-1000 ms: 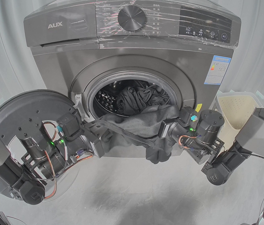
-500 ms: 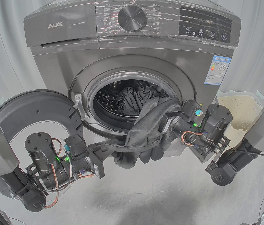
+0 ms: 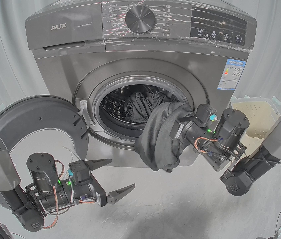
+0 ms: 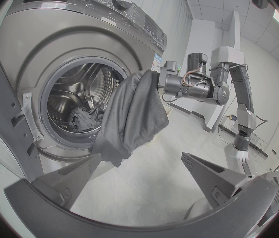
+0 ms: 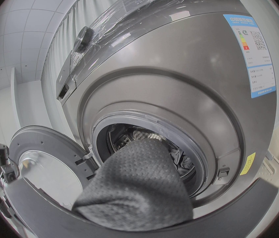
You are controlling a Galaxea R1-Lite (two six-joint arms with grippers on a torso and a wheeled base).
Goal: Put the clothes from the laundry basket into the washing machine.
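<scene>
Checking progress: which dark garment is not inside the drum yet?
The garment hanging from the right tool, outside the opening; the other garment lies bunched inside the drum.

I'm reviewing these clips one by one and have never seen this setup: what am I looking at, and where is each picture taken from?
This is a two-armed robot facing a washing machine whose round door is swung open. The wide picture comes from a camera on its head; the other two come from cameras on its wrists. The right claw is shut on a dark garment that hangs in front of the drum opening. More dark clothes lie inside the drum. The left claw is open and empty, low over the floor near the door. The cream laundry basket stands beside the machine on the robot's right.
</scene>
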